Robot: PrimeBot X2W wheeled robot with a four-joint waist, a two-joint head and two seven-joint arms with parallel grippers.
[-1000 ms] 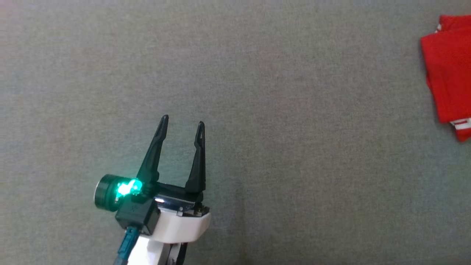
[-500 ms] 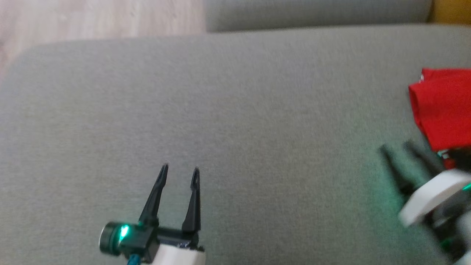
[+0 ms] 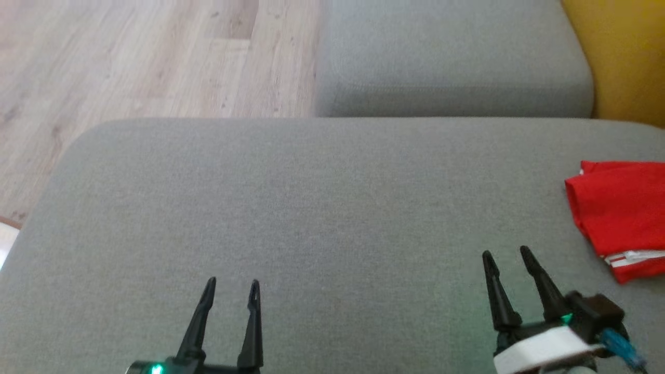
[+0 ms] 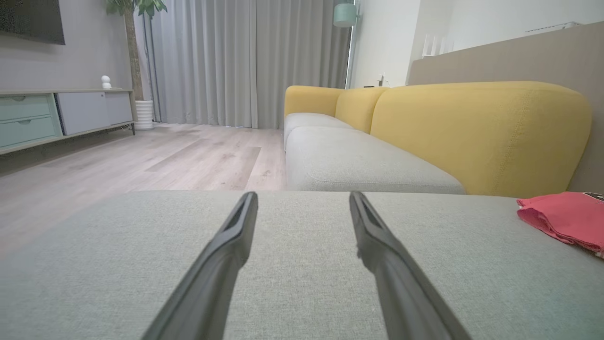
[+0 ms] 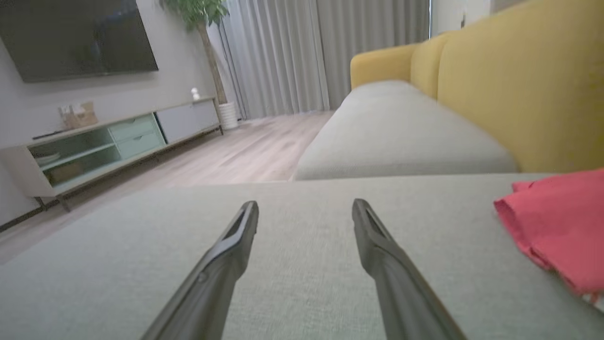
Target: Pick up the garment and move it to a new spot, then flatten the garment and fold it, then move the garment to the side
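Rightward, garment (image 3: 621, 213) lies near right fingers (image 3: 541, 283), apart.

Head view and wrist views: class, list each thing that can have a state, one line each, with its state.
red garment: folded, lying on the grey cushion, held by nothing.
left hand: open, empty.
right hand: open, empty, apart from the garment.
curtains: drawn shut.
television: screen dark.
cabinet drawers: shut.
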